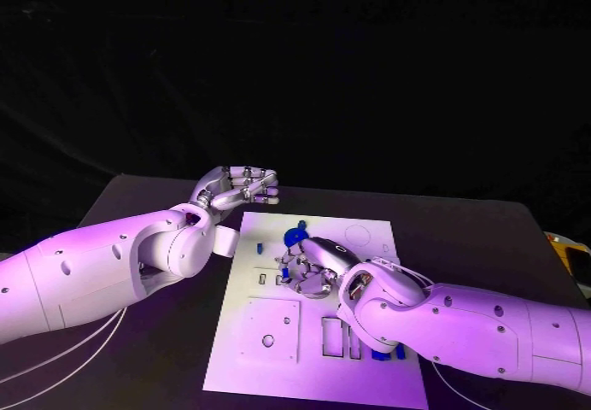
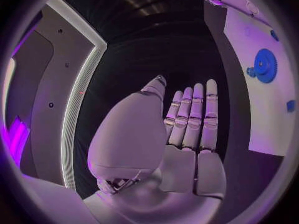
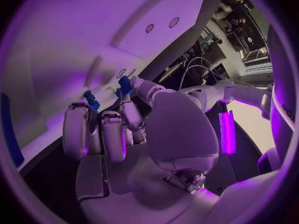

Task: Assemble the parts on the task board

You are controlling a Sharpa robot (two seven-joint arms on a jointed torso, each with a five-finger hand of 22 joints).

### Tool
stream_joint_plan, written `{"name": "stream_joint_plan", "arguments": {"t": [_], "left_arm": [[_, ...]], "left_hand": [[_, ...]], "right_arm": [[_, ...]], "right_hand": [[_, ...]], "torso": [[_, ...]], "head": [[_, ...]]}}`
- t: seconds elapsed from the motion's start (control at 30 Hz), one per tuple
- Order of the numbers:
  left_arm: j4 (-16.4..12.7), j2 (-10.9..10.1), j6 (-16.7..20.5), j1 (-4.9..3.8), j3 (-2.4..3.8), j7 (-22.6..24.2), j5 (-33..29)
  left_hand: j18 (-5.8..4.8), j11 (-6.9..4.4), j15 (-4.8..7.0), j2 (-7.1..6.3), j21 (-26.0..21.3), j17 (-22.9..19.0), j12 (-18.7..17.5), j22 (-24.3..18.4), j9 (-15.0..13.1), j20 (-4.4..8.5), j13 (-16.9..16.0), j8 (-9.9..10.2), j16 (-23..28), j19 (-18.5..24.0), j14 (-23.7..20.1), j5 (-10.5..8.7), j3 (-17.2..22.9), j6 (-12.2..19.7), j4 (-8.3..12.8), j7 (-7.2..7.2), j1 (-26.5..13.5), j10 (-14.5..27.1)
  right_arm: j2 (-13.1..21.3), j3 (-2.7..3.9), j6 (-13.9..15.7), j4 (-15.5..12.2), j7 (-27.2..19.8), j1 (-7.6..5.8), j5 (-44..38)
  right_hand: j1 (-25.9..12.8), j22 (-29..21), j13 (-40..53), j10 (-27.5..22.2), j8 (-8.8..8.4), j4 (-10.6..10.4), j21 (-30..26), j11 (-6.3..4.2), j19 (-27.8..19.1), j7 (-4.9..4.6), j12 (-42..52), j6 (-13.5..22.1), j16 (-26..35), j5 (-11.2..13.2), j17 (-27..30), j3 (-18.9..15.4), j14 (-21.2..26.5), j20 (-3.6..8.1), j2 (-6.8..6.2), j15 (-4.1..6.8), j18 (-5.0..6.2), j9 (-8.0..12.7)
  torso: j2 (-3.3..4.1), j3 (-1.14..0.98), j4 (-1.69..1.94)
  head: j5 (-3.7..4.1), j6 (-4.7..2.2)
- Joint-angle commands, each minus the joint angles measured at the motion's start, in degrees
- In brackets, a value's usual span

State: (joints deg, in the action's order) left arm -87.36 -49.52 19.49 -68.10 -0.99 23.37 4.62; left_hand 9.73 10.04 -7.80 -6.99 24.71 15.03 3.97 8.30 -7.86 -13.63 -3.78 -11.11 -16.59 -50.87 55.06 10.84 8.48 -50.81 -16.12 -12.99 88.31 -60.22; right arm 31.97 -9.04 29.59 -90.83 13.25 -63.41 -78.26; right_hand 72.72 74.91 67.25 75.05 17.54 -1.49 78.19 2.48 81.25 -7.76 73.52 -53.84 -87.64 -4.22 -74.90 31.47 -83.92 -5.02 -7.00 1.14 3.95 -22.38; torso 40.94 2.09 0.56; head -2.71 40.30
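Right hand (image 1: 311, 272) pinches blue part (image 3: 125, 86) over task board (image 1: 370, 376); left hand (image 1: 234, 188) empty, fingers straight.

Task board (image 1: 277, 342): white rectangular plate, flat on the black table, long side running away from the robot; cut-outs visible include a square plate outline with a small round hole in the near-left part and narrow upright slots near the near-right part; a faint circle outline sits at the far-right corner. Blue gear (image 2: 266, 64): round, toothed, lying flat on the board with a smaller blue piece touching its rim. Blue part (image 1: 295, 233) stands in the far-left of the board. More blue parts (image 1: 382, 352) sit by the slots at the board's near-right, partly hidden.
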Motion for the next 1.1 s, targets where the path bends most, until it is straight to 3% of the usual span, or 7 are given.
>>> {"name": "stream_joint_plan", "arguments": {"t": [0.03, 0.77, 1.1], "left_arm": [[-0.2, 0.1, -1.0, -0.04, 0.04, 0.3, -0.1], [-0.3, -0.2, -1.1, -0.04, 0.04, 0.2, -0.1], [-0.4, -0.4, -1.1, -0.04, 0.04, 0.1, -0.1]], "left_hand": [[0.57, 0.26, -0.07, 0.0, 0.3, 0.1, -0.1, 0.1, 0.1, 0.1, -0.1, 0.3, 0.2, 0.4, -0.4, -0.37, 0.1, 0.3, -0.2, -0.38, 0.2, 0.2], [0.56, 0.27, -0.08, -0.02, 0.3, 0.1, -0.1, 0.1, 0.1, 0.09, -0.1, 0.3, 0.3, 0.5, -0.4, -0.39, 0.1, 0.3, -0.3, -0.37, 0.0, 0.2], [0.56, 0.27, -0.08, -0.02, 0.3, 0.1, -0.1, 0.1, 0.1, 0.09, -0.1, 0.3, 0.3, 0.5, -0.4, -0.39, 0.1, 0.3, -0.3, -0.37, 0.0, 0.2]], "right_arm": [[-0.3, -0.04, -1.6, 0.4, 1.6, 0.34, -2.5], [-0.7, -0.09, -2.8, 1.7, 2.4, 1.08, -3.5], [-0.8, -0.1, -2.7, 2.2, 2.5, 1.13, -3.6]], "right_hand": [[-0.4, 4.5, 0.0, 0.4, 1.39, -0.3, 0.2, 0.0, 0.3, 0.61, 0.3, -0.6, 0.3, -0.2, -5.7, -0.1, -4.1, 0.21, 0.04, 0.29, -0.54, -0.9], [-1.3, 4.2, -0.2, 0.2, 1.5, -0.4, -0.2, -0.02, 0.1, 0.61, 0.1, -0.4, 0.4, 0.2, -5.4, -0.5, -4.0, 0.26, -0.79, 0.32, -0.43, -0.9], [-1.9, 3.8, -1.8, -1.0, 1.29, -0.6, -0.7, 0.11, -0.2, 0.43, -1.3, 0.2, 0.5, 0.3, -5.4, -0.7, -4.0, 0.23, -1.17, 0.25, -0.31, -0.7]], "torso": [[-0.04, 0.01, -0.01], [0.02, -0.11, -0.06], [0.01, -0.02, -0.03]], "head": [[-0.07, 0.24], [-0.21, 0.56], [0.19, 0.56]]}}
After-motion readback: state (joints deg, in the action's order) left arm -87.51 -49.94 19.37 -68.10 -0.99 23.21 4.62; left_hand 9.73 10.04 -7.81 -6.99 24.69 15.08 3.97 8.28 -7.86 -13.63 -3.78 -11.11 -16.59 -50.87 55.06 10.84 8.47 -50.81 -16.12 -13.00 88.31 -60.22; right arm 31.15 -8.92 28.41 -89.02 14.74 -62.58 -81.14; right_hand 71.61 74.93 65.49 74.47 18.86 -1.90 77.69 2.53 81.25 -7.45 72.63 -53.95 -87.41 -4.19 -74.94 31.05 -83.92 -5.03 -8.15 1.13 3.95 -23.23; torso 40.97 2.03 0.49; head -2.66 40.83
